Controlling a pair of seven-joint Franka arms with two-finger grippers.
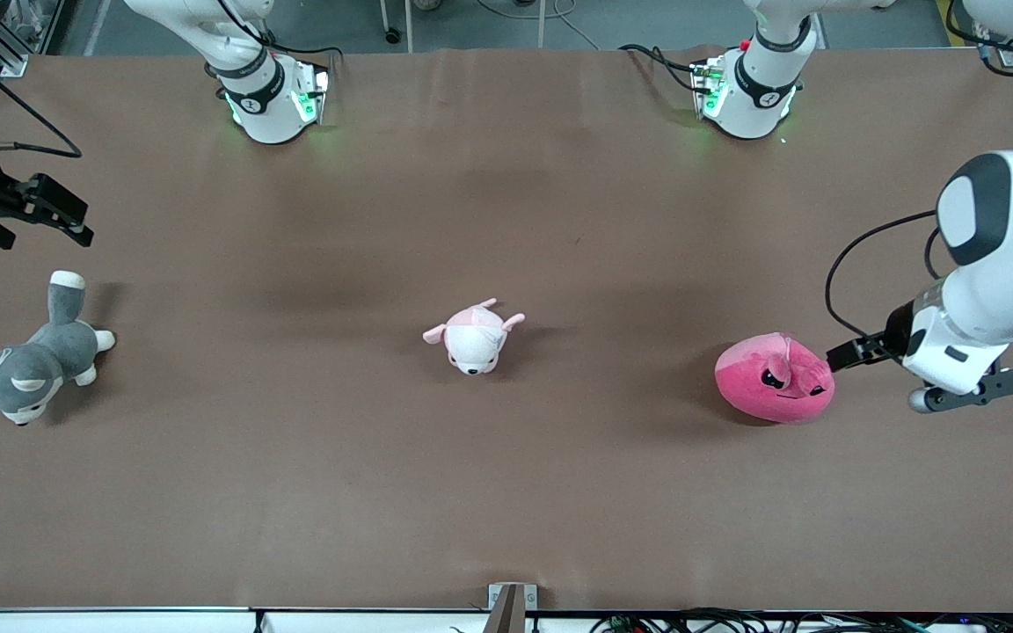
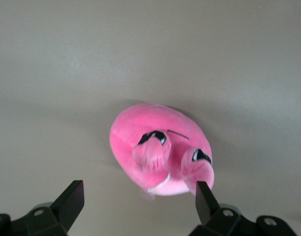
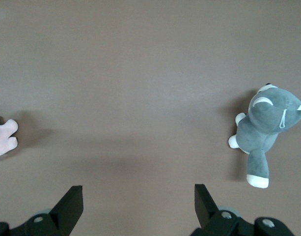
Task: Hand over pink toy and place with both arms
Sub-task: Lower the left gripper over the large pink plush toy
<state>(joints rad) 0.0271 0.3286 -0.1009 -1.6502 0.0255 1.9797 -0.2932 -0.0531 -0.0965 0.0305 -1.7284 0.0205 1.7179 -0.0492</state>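
We have the right gripper (image 1: 76, 227) hanging at the right arm's end of the bench (image 1: 506, 492), above bare surface just past the husky plush (image 1: 32, 365); in its wrist view its jaws stand wide open with nothing between them. The husky lies on its side, well apart from everything else. Mid-bench we see the pale pink-and-white plush (image 1: 474, 338), alone. Toward the left arm's end sits the pink toy (image 1: 775, 380), resting on the bench, face toward the front camera. Our left gripper (image 1: 845, 356) is a little to the side of the toy, toward the bench end; jaws wide open, holding nothing; whether a finger touches the toy, we can't tell.
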